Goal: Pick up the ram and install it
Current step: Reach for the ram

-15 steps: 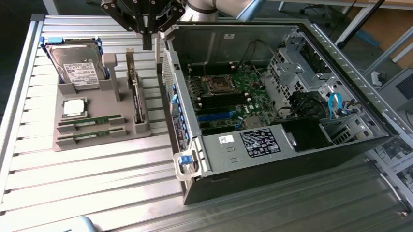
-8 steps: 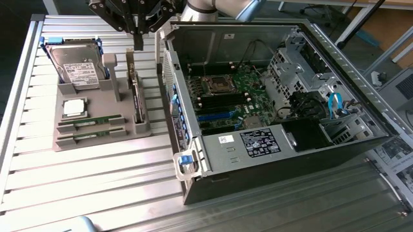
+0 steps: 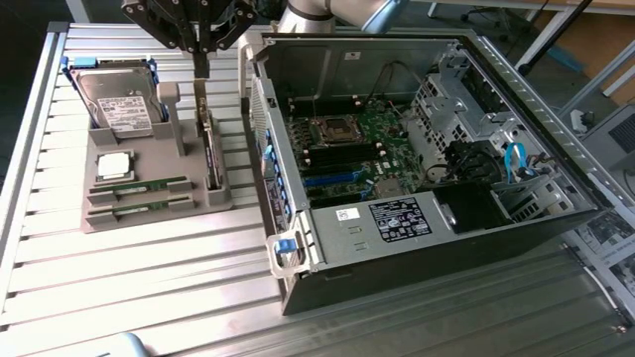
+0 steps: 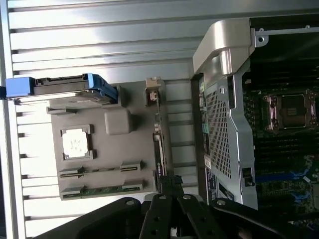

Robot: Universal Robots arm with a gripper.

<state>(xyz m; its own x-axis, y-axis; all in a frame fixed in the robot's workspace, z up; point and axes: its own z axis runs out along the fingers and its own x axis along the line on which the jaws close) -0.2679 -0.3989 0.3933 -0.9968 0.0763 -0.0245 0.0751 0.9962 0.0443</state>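
Black, hovering with gripper (image 3: 201, 73) pinched shut and empty over edge-standing expansion card; hanging between hard drive (image 3: 119, 108) and open computer case (image 3: 343, 227).

Arm (image 3: 332, 11) at the top edge of the exterior view, a pale grey joint, and below it the gripper (image 3: 201, 73) hangs pointing straight down. Black linkage bars (image 3: 193, 22) spread wide up at the wrist and draw in to a narrow point lower down (a tidy upside-down triangle from this angle). The two slim fingers (image 3: 201, 63) are pressed together, with no gap between them. In the wrist view, the gripper (image 4: 169, 183) reaches away from the camera. Its black bars, dotted with small pivot bolts, converge in a V, and the tips meet at one closed point. Nothing is pinched between those tips.
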